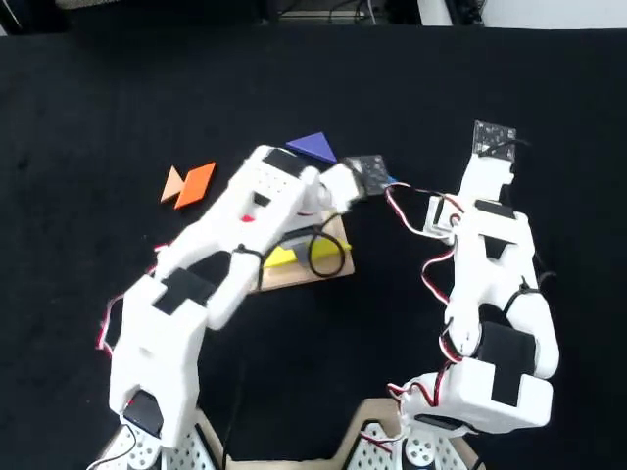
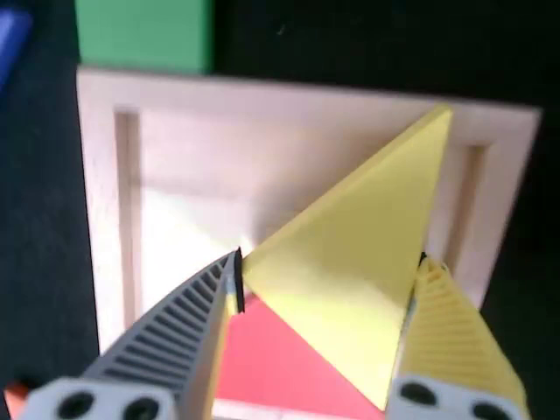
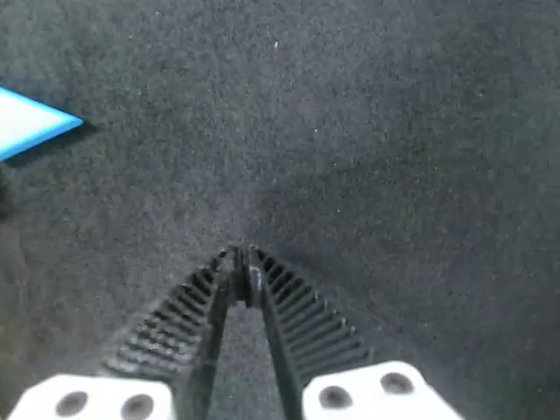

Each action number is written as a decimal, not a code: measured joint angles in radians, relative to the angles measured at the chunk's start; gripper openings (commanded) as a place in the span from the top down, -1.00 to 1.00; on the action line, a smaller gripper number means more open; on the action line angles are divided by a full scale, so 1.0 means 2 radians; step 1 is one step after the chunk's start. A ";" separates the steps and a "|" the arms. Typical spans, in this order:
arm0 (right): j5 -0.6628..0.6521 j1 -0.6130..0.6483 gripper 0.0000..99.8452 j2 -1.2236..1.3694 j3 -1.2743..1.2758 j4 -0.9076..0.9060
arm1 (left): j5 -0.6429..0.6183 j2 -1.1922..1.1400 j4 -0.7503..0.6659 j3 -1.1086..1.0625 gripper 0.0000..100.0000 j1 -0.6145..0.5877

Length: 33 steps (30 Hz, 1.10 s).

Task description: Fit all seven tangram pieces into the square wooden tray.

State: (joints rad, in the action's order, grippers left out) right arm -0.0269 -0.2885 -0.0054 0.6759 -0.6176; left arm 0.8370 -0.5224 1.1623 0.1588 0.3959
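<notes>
The left gripper (image 2: 328, 262) squeezed the yellow triangle (image 2: 350, 302) over the wooden tray (image 2: 289, 96), above 1 red piece (image 2: 271, 367). The right gripper (image 3: 241, 262) was pinched together, far right.

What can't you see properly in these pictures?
High view: the left arm hides most of the tray.
Left wrist view: the yellow triangle covers part of the red piece; the edge cuts off the green piece.
Right wrist view: the edge cuts off the blue piece.
</notes>
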 measured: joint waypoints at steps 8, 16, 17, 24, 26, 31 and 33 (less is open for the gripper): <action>0.000 0.000 0.98 0.000 0.000 0.000 | 0.006 0.000 0.005 -0.007 0.56 -0.007; 0.000 0.000 0.98 0.000 0.000 0.000 | 0.007 0.000 0.031 -0.006 0.28 -0.007; 0.000 0.000 0.98 0.000 0.000 0.000 | 0.007 0.000 0.036 -0.006 0.28 -0.008; 0.000 0.000 0.98 0.000 0.000 0.000 | 0.016 0.000 0.047 -0.006 0.29 -0.012; 0.000 0.000 0.98 0.000 0.000 0.000 | 0.016 0.000 0.047 -0.006 0.29 -0.012; 0.000 0.000 0.98 0.000 0.000 0.000 | 0.007 0.000 0.063 0.023 0.29 -0.015; 0.000 0.000 0.98 0.000 0.000 0.000 | -0.016 0.000 0.071 0.054 0.29 -0.018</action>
State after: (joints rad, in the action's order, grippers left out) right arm -0.0269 -0.2885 -0.0054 0.6759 -0.6176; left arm 0.8048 -0.5224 1.3034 0.2677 0.3590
